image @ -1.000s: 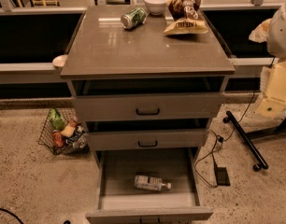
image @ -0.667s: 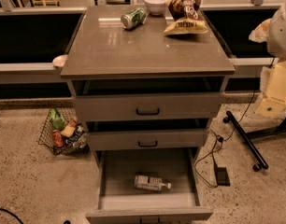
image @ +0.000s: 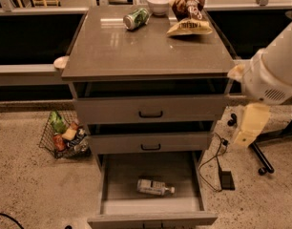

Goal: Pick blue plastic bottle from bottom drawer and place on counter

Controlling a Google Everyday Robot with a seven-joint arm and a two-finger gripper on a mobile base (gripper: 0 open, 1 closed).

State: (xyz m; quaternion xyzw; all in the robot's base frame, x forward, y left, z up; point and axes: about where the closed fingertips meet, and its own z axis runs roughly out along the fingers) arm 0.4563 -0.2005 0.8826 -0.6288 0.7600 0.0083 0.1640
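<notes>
The blue plastic bottle (image: 155, 187) lies on its side on the grey floor of the open bottom drawer (image: 117, 175), with its cap pointing right. The counter (image: 146, 46) is the cabinet's glossy top. My gripper (image: 245, 136) hangs at the right of the cabinet, below the white arm (image: 275, 73), a little higher than the counter. It is well above and to the right of the bottle and touches nothing.
A green can (image: 136, 19), a white bowl (image: 159, 4) and a brown-yellow chip bag (image: 189, 13) sit at the back of the counter. A wire basket (image: 65, 135) of items stands on the floor to the left. Cables and a black stand (image: 260, 159) lie to the right.
My arm and gripper have moved left and down, closer to the cabinet's right side. The bottle and the drawers have not moved.
</notes>
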